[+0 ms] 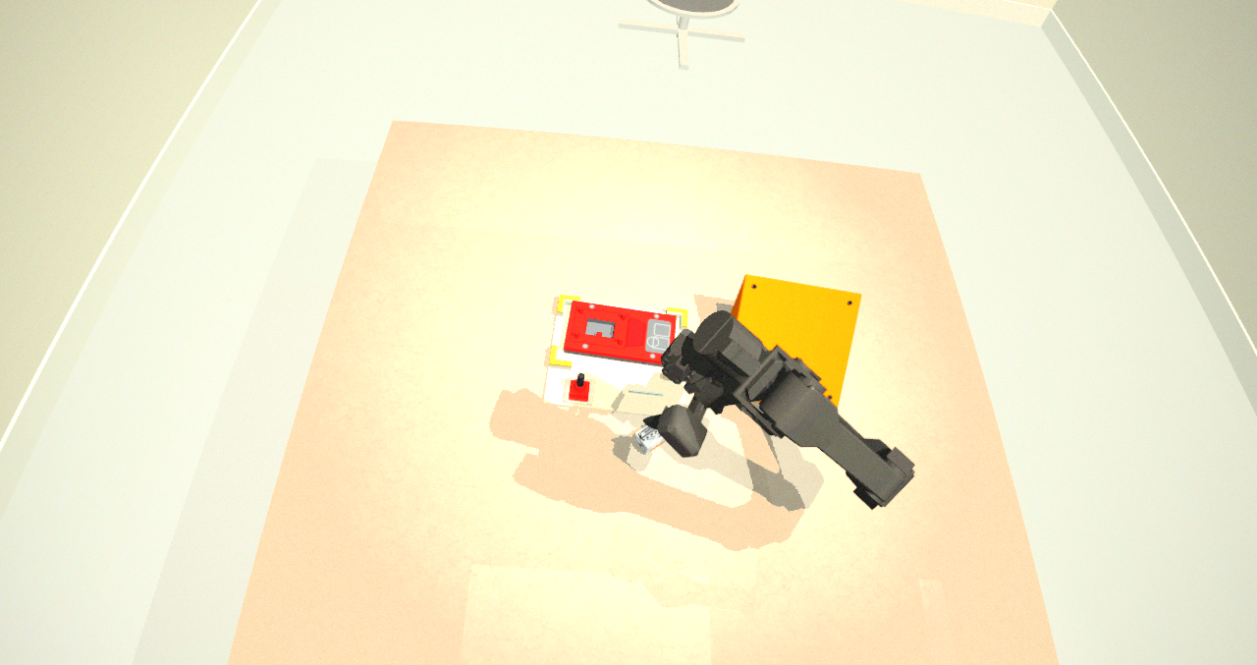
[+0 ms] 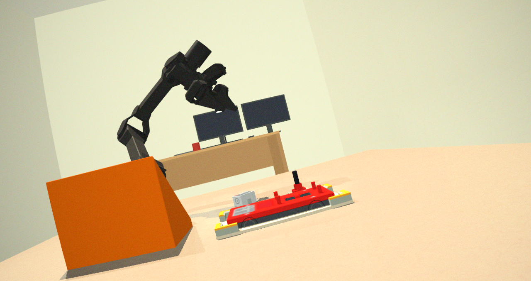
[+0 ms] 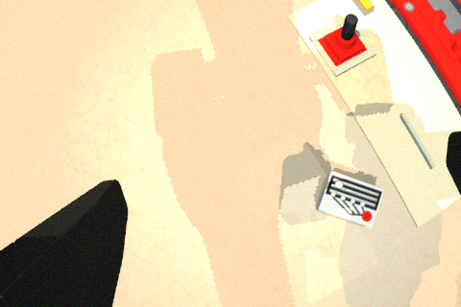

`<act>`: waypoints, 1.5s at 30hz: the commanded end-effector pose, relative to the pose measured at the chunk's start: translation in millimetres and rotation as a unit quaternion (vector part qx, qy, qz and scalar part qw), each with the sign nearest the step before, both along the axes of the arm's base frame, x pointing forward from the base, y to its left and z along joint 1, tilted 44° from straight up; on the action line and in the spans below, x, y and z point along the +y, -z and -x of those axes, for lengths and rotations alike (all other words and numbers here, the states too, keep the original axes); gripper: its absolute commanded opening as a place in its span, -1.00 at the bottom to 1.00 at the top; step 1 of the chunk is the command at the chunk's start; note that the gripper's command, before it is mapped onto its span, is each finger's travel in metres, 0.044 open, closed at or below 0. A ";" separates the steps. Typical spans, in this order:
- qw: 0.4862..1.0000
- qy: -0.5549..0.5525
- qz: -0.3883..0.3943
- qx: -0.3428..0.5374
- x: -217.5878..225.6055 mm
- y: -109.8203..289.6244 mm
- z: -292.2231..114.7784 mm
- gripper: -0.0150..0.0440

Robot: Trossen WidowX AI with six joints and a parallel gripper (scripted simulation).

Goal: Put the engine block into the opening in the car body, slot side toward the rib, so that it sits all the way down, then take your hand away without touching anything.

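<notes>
The engine block [image 1: 647, 437] [image 2: 244, 199] [image 3: 351, 199] is a small white box with grey stripes and a red dot. It lies on the table just off the front edge of the white board. The red car body [image 1: 620, 334] [image 2: 282, 201] [image 3: 425, 29] sits on the board between yellow corner brackets, and its grey opening [image 1: 601, 325] [image 3: 446, 7] faces up. My gripper [image 1: 677, 393] [image 2: 224, 89] [image 3: 292, 173] is open and empty. It hangs high above the table, tilted down, roughly over the engine block.
The orange base box [image 1: 799, 327] [image 2: 111, 208] stands right of the car. On the white board [image 1: 562, 388] [image 3: 403, 77] are a red stand with a black stick [image 1: 578, 387] [image 2: 296, 181] [image 3: 348, 35] and a thin rod [image 3: 417, 141]. A desk with monitors [image 2: 230, 156] is far behind.
</notes>
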State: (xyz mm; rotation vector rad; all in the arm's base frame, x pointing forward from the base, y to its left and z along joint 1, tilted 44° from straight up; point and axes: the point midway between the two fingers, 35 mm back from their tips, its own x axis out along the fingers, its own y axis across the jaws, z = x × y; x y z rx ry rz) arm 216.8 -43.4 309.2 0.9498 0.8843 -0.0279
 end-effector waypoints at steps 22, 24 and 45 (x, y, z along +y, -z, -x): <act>0.902 0.201 -0.275 0.265 20.2 66.4 -15.3 1.00; 0.887 0.218 -0.290 0.285 22.1 71.0 -16.3 1.00; 0.674 0.395 -0.394 0.484 45.5 118.8 -19.3 1.00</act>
